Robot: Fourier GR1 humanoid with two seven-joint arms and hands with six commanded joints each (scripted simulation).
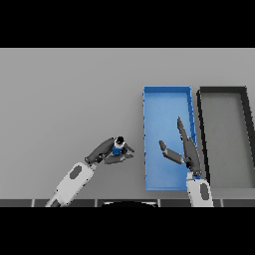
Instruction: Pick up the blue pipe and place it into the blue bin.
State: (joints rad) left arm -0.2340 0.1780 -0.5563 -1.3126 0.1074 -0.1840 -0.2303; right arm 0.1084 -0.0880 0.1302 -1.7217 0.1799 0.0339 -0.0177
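Left robot hand [105, 151] with fingers curled around the blue pipe [118, 146], on the grey worktop [69, 99] just left of the blue bin [167, 91]. Right robot hand [185, 148], fingers straight and spread, over the bin. Black bin [222, 90] beside it.

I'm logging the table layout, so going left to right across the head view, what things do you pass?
Left hand curled round the small blue pipe → long blue rectangular bin → dark grey rectangular bin. The right hand hovers open over the blue bin's right side, so it has no separate place.
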